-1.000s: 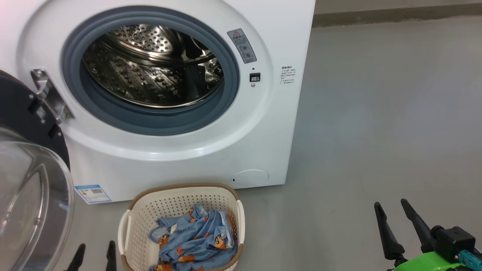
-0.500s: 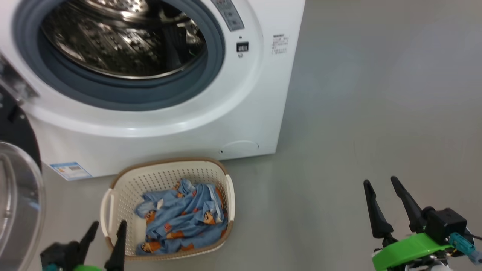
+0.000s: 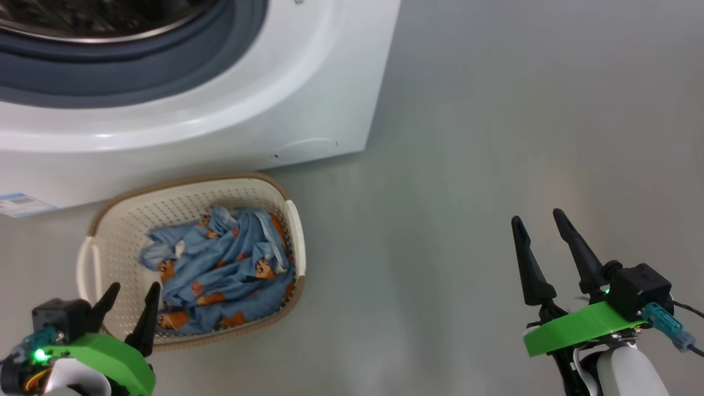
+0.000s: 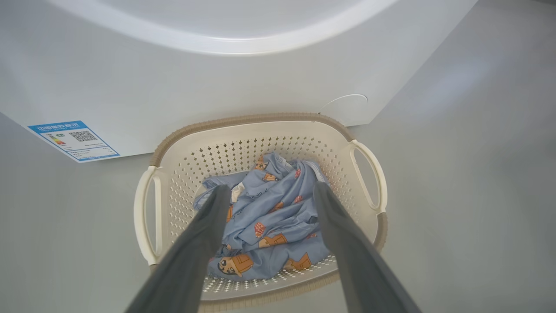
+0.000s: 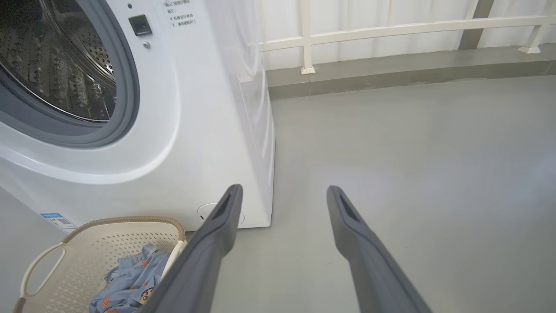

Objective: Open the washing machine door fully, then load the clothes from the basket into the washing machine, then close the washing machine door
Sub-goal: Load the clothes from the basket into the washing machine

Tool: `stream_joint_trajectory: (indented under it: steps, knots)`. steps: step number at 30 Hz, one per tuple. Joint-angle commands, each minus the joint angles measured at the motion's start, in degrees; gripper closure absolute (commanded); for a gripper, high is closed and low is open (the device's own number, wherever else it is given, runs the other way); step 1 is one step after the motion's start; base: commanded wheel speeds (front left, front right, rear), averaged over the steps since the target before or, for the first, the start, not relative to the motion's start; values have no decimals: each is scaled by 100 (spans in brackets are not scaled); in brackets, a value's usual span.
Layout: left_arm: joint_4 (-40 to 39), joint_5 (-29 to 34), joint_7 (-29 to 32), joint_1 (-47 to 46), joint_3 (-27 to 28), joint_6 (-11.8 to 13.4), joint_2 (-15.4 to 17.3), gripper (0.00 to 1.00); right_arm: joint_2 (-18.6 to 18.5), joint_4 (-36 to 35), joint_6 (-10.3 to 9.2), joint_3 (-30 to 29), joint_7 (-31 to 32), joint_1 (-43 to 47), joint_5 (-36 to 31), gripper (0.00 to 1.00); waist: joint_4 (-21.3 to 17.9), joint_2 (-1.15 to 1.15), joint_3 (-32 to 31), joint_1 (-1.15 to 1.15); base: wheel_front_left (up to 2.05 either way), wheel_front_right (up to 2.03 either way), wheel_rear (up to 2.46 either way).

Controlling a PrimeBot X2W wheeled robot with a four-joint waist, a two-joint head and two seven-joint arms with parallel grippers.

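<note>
In the head view the whole picture has shifted since the earlier frames. The camera has been tipped downward, so the washing machine [image 3: 220, 126] is now cut off by the top edge; nothing on the floor [image 3: 467, 165] is judged to have been moved. More of the left pincer [image 3: 135, 287] has been brought into view. Its fingers are held apart and empty, with the tips over the near rim of the basket [image 3: 187, 182]. The clothes [image 3: 220, 269] lie just ahead of those tips, heaped inside the basket. The right pincer [image 3: 537, 217] is also held apart and empty over bare floor, with the basket well off to its left. From this the door-opening step is judged done and the first grasp is being set up, though nothing has been picked up yet.

In the left wrist view the left pincer [image 4: 270, 188] is aimed straight at the clothes [image 4: 269, 217], which are framed between its spread fingers. The fabric is seen as a thin, crumpled light blue heap printed with orange-brown bears, piled toward the near side of the basket [image 4: 252, 118]. Beyond the basket stands the washing machine [image 4: 217, 87].

In the right wrist view the drum [image 5: 52, 65] is seen uncovered, up and to the left of the right pincer [image 5: 283, 189]. The basket [image 5: 126, 219] is low on its left.
</note>
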Motion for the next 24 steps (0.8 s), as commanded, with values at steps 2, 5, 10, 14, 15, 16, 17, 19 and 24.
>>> stream_joint_trajectory:
  steps: [2, 5, 10, 14, 15, 16, 17, 19, 24]
  knots:
    - [145, -186, -6, -351, -32, -13, 333, 0, 26, -188, 9, 231, -67, -151, 118, 0, -460, 0, 685, 0, 0, 0, 0]
    - [525, -36, 69, -594, -280, -13, 554, 0, 27, -234, 9, 274, -67, -226, 186, 0, -540, 0, 910, 0, 0, 0, 0]
    - [1073, -123, 348, -1072, -385, -14, 586, 0, 28, -303, 9, 357, -67, -381, 229, 0, -650, 0, 1305, 0, 0, 0, 0]
    - [1238, -262, 420, -1417, -625, -14, 699, 0, 28, -362, 9, 420, -67, -500, 268, 0, -741, 0, 1607, 0, 0, 0, 0]
    - [1263, -311, 435, -1492, -700, -14, 736, 0, 28, -374, 9, 430, -67, -523, 281, 0, -762, 0, 1673, 0, 0, 0, 0]
    - [1295, -346, 440, -1567, -766, -14, 778, 0, 28, -383, 9, 439, -67, -541, 294, 0, -781, 0, 1734, 0, 0, 0, 0]
    - [1332, -377, 456, -1638, -843, -14, 820, 0, 28, -390, 9, 451, -67, -557, 307, 0, -801, 0, 1792, 0, 0, 0, 0]
    - [1402, -459, 476, -1778, -985, -14, 892, 0, 29, -405, 9, 476, -67, -589, 335, 0, -837, 0, 1904, 0, 0, 0, 0]
    - [1578, -614, 517, -2135, -1299, -14, 1050, 0, 29, -429, 9, 557, -67, -670, 395, 0, -927, 0, 2167, 0, 0, 0, 0]
